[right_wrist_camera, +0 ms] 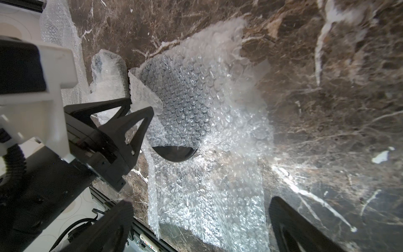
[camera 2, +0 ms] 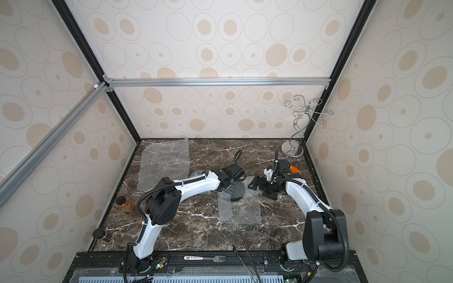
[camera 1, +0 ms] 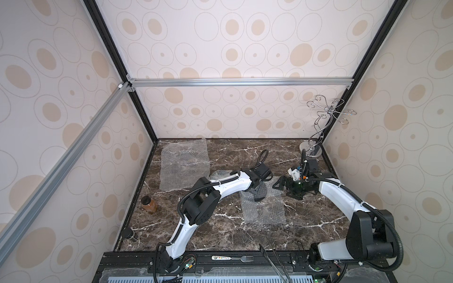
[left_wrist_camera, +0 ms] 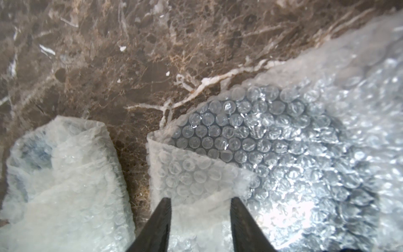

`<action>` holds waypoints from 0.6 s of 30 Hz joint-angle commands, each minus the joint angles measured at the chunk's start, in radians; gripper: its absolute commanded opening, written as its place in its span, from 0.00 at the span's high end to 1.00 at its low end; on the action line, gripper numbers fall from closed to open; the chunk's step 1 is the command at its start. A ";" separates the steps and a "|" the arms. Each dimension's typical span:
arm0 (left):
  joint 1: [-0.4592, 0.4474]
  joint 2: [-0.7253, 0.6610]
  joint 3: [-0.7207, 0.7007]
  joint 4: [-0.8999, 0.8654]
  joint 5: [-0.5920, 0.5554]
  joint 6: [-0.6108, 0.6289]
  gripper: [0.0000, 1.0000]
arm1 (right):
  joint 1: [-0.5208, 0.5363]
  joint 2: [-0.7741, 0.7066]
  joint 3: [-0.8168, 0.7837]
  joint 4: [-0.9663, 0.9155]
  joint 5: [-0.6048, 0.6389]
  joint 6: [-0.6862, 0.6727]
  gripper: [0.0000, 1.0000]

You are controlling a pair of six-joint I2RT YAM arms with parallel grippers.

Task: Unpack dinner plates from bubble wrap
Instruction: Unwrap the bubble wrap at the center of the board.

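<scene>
Although the white handle of a fork on the front rail carried small coloured marks, they were too small to read. A dark grey plate lay near the middle of the marble table. It was almost wholly covered by a sheet of bubble wrap, with only a crescent of its rim showing bare. The left gripper was low over the plate, its jaws part-way apart astride a folded-back corner of the wrap. The right gripper hung just beside the sheet, jaws wide and empty. In a top view, a sliver of an orange plate peeked from behind the right arm's wrist, the rest hidden. A second crumpled bundle of wrap lay beside the plate and ran off the edge of the left wrist view.
</scene>
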 commanded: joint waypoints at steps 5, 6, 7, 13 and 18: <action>0.025 -0.066 -0.036 0.035 0.006 -0.008 0.75 | -0.004 0.010 0.026 -0.024 0.001 -0.009 0.01; 0.029 -0.082 -0.053 0.048 0.012 -0.010 0.77 | -0.004 0.009 0.035 -0.034 0.011 -0.012 0.02; 0.032 -0.096 -0.067 0.059 0.018 -0.013 0.78 | -0.001 0.010 0.044 -0.046 0.023 -0.017 0.03; 0.064 -0.196 -0.185 0.147 0.084 -0.043 0.84 | 0.030 0.016 0.089 -0.086 0.056 -0.030 0.06; 0.106 -0.291 -0.303 0.241 0.162 -0.073 0.86 | 0.087 0.041 0.114 -0.083 0.073 -0.018 0.06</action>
